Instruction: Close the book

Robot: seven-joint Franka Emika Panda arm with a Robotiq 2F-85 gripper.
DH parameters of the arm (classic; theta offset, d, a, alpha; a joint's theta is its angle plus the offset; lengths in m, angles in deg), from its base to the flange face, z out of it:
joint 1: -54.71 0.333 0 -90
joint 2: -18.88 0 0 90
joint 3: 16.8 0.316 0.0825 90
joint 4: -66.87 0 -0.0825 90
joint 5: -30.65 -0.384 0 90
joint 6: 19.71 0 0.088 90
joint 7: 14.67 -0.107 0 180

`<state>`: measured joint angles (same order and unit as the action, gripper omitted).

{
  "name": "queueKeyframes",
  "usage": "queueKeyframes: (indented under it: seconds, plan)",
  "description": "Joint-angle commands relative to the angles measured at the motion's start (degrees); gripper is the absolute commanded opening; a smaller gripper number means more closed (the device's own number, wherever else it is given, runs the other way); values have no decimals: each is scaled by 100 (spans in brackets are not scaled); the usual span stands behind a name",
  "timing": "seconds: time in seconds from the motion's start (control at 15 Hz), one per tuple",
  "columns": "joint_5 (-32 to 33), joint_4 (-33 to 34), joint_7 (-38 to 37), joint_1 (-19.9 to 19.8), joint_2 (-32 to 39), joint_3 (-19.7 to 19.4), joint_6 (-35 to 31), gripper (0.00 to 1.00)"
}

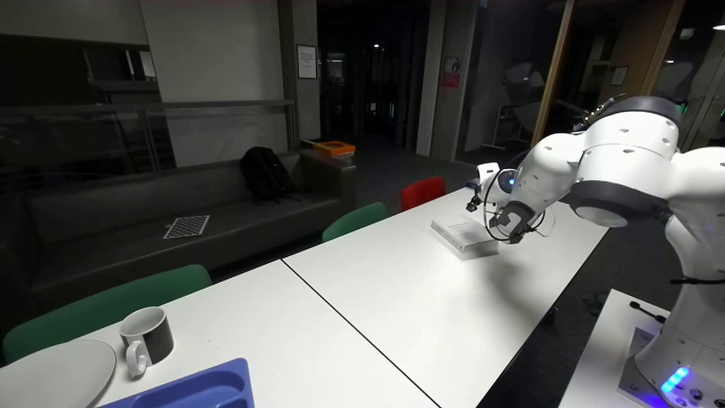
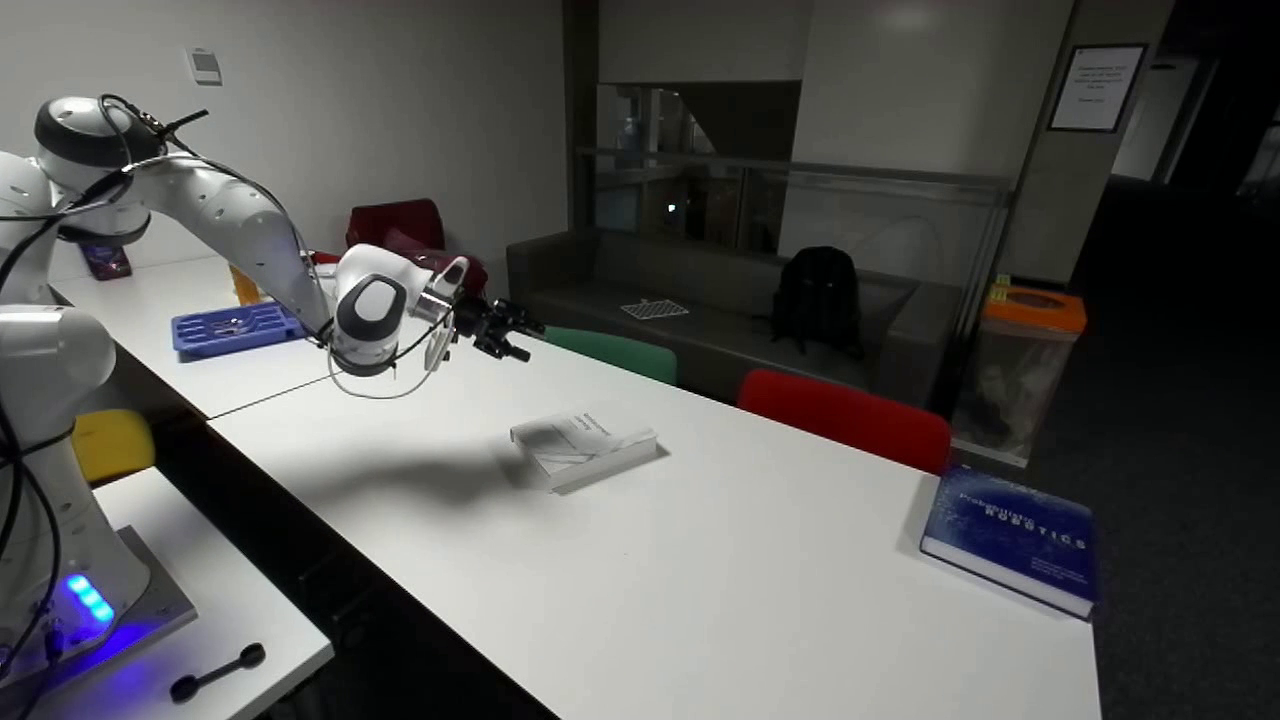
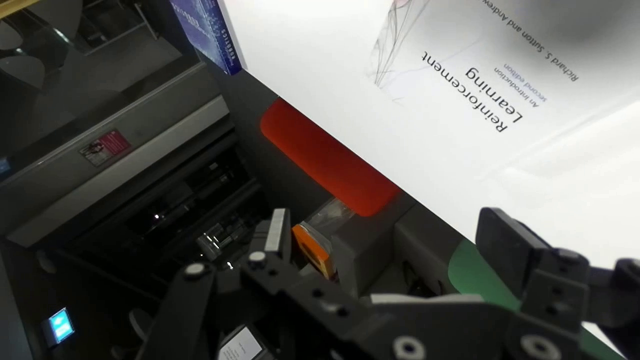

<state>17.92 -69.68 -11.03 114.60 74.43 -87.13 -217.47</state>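
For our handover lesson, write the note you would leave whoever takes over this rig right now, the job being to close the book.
Gripper: jaws open, holding nothing, raised and touching nothing.
White book: flat on the table, title facing up.
Done: it appears closed.
Left: probably just a check that it lies fully shut, then moving clear. Leave the blue book alone.
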Motion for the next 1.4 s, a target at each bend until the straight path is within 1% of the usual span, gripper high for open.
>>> queueKeyframes:
  seconds: [0.0,0.67,1.07,1.33]
  plan:
    - [78,-118,90,97,-516,-98,-63,100]
    - [422,-79,358,216,-1884,-66,-40,100]
    - [990,-263,751,112,-3085,48,-47,100]
    - [1399,-601,1010,-42,-4046,189,-53,100]
